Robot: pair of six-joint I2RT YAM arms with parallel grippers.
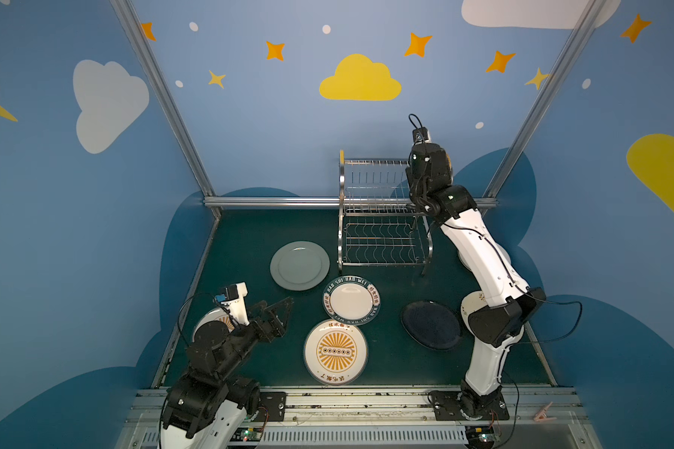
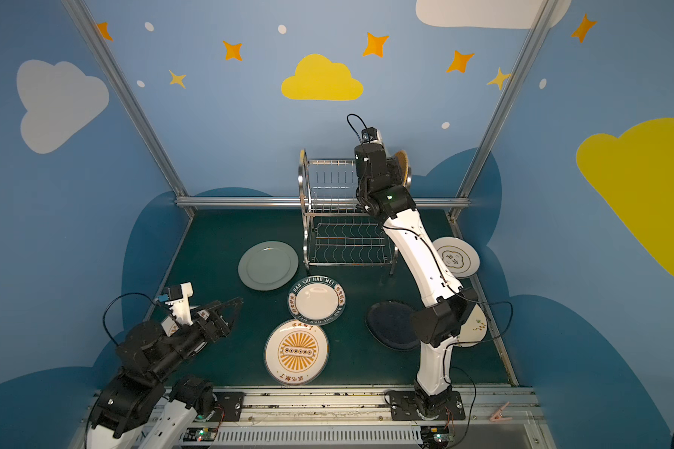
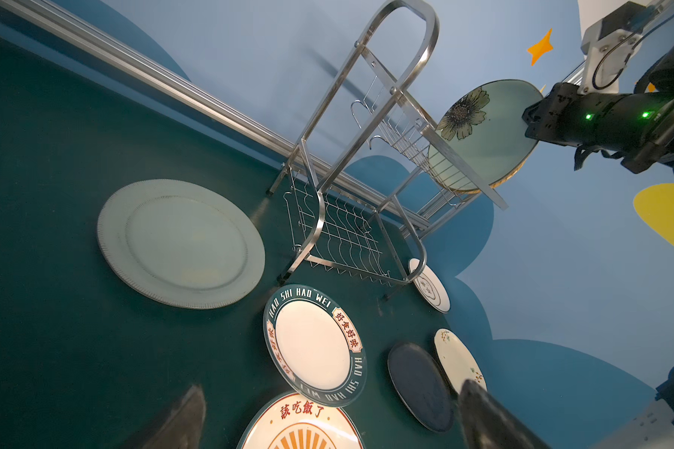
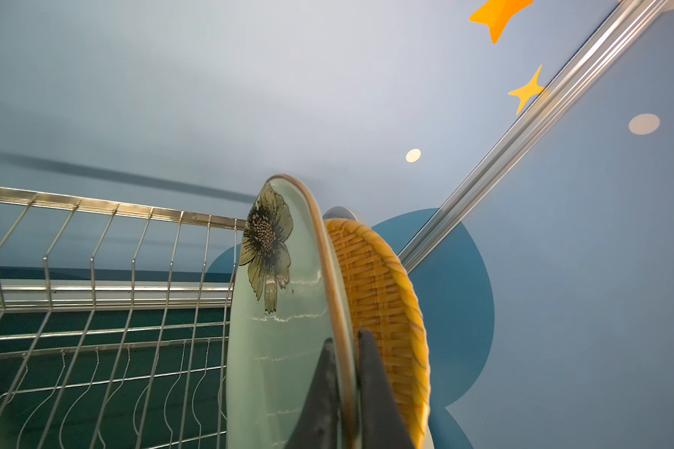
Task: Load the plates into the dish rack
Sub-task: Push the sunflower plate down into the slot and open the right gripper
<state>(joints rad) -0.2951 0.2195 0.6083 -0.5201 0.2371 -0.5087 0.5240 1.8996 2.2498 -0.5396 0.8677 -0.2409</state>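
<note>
The dish rack [image 1: 382,217] stands at the back of the green table. In its upper tier, at the right end, a floral pale green plate [image 4: 281,311] stands on edge beside an orange woven plate [image 4: 378,291]. My right gripper [image 4: 346,339] is shut on the floral plate's rim, one finger on each face. On the table lie a grey-green plate [image 1: 299,265], a lettered plate [image 1: 351,300], a sunburst plate [image 1: 335,352] and a black plate [image 1: 430,324]. My left gripper [image 1: 279,307] hovers open and holds nothing, left of the lettered plate.
Two white plates [image 2: 456,256] [image 2: 477,326] lie along the table's right edge, partly behind the right arm. Another sunburst plate [image 1: 211,318] is half hidden under the left arm. Metal frame posts [image 1: 164,97] and blue walls close in the table.
</note>
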